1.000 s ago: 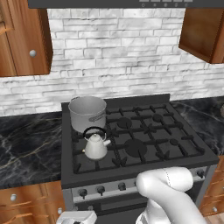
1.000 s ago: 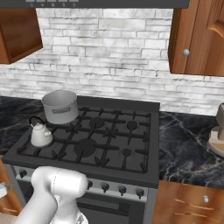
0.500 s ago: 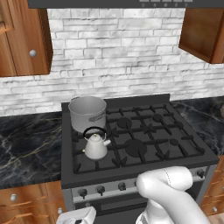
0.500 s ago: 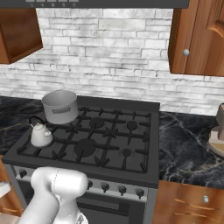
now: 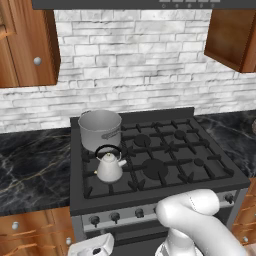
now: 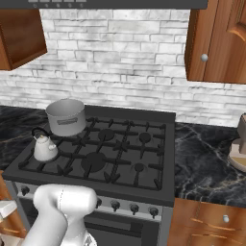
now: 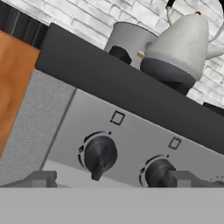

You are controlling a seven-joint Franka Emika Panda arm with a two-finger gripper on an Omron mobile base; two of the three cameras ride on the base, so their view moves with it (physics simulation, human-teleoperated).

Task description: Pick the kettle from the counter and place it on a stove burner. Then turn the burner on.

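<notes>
The pale cone-shaped kettle (image 5: 109, 167) (image 6: 44, 148) (image 7: 179, 43) stands upright on the front left grate of the stove; the burner cap beneath it is hidden. My gripper (image 7: 116, 179) is low, in front of the stove's control panel and below the kettle. It is open, with fingertips (image 7: 43, 178) spread wide and nothing between them. A black knob (image 7: 99, 154) lies just ahead between the fingers, and a second knob (image 7: 157, 173) sits to its right. The black marble counter (image 5: 30, 170) flanks the stove.
A bigger grey pot (image 5: 100, 129) (image 6: 66, 116) stands on the back left grate behind the kettle. A large round burner (image 5: 155, 168) sits at the stove's front middle. Wooden cabinet fronts (image 7: 13, 87) lie left of the panel. An appliance (image 6: 239, 149) stands on the right counter.
</notes>
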